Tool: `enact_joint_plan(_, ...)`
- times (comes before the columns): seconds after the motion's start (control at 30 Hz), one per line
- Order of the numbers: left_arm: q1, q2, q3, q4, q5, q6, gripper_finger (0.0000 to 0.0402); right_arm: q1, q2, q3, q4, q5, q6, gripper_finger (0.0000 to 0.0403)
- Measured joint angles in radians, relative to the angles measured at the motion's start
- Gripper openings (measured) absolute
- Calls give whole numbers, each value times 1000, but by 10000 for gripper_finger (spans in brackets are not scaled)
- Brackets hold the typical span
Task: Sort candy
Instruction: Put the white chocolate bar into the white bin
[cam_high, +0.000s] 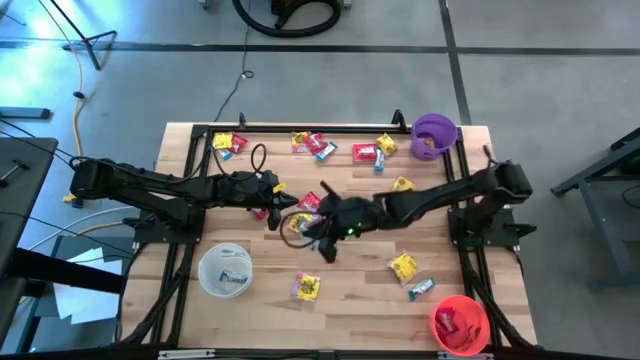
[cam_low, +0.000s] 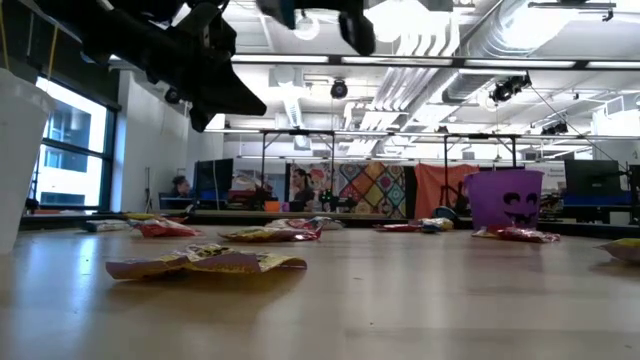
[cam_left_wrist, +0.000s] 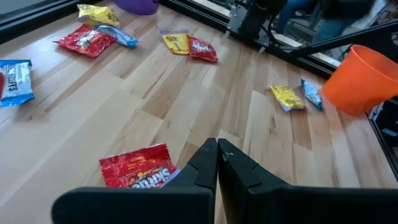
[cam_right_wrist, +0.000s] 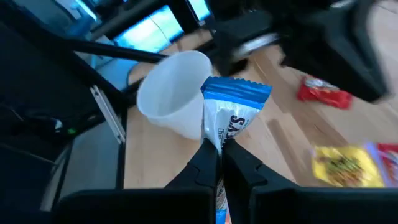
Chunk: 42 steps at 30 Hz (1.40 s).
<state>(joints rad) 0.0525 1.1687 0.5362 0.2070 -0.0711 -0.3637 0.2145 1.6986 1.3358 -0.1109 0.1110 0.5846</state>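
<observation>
Candy in red, yellow and blue wrappers lies scattered flat on the wooden table (cam_high: 350, 300), for instance a yellow piece (cam_high: 403, 267) and a red one (cam_high: 365, 153). My right gripper (cam_high: 324, 245) hangs over the table's middle, shut on a blue-and-white candy (cam_right_wrist: 231, 115); beyond it stands the white bowl (cam_right_wrist: 177, 93). My left gripper (cam_left_wrist: 217, 152) hovers shut with nothing in it, above a red candy packet (cam_left_wrist: 137, 171) that lies flat on the wood. In the high view my left gripper (cam_high: 280, 200) is left of the middle. My right gripper pinches the blue-and-white candy between its two fingers, on the wrapper's narrow part (cam_right_wrist: 219, 148) below its wide crimped end. The fingers slant downward, coming from the table's right side. The wrapper sticks out past the fingertips, lifted clear of the table.
The white bowl (cam_high: 225, 270) stands near the front left, the red bowl (cam_high: 460, 323) at the front right corner, the purple bowl (cam_high: 433, 135) at the far right. A dark hose loop (cam_high: 258, 157) lies on the floor behind the table, near the middle. Black frame rails edge the table.
</observation>
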Motion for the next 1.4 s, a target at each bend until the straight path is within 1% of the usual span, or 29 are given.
enact_joint_plan(0.1,0,0,0,32,-2,0,0,25,65,48,18,34,-9,3)
enact_joint_plan(0.33,1,0,1,88,-10,0,0,40,233,257,22,38,-113,2)
enact_joint_plan(0.4,11,0,1,90,-36,-2,0,36,267,302,21,37,-142,2)
enact_joint_plan(0.43,15,-5,1,74,-61,-8,0,33,280,323,22,35,-154,2)
enact_joint_plan(0.53,29,-52,2,-57,-103,0,0,24,300,354,23,31,-180,2)
enact_joint_plan(0.63,32,-125,0,-266,-110,-31,0,13,309,369,25,4,-196,2)
enact_joint_plan(0.7,17,-188,0,-345,-98,0,0,8,314,373,39,-18,-207,2)
enact_joint_plan(0.83,-53,-313,0,-387,-88,59,0,1,341,373,103,-44,-227,2)
enact_joint_plan(1.0,-150,-455,0,-453,-90,60,0,-5,389,373,209,-58,-227,2)
enact_joint_plan(1.17,-234,-601,0,-569,-161,52,0,-11,436,373,292,-58,-235,2)
enact_joint_plan(1.27,-266,-694,0,-591,-202,52,0,-20,471,373,346,-60,-228,2)
enact_joint_plan(1.4,-288,-812,0,-595,-228,55,0,-35,532,390,441,-77,-194,2)
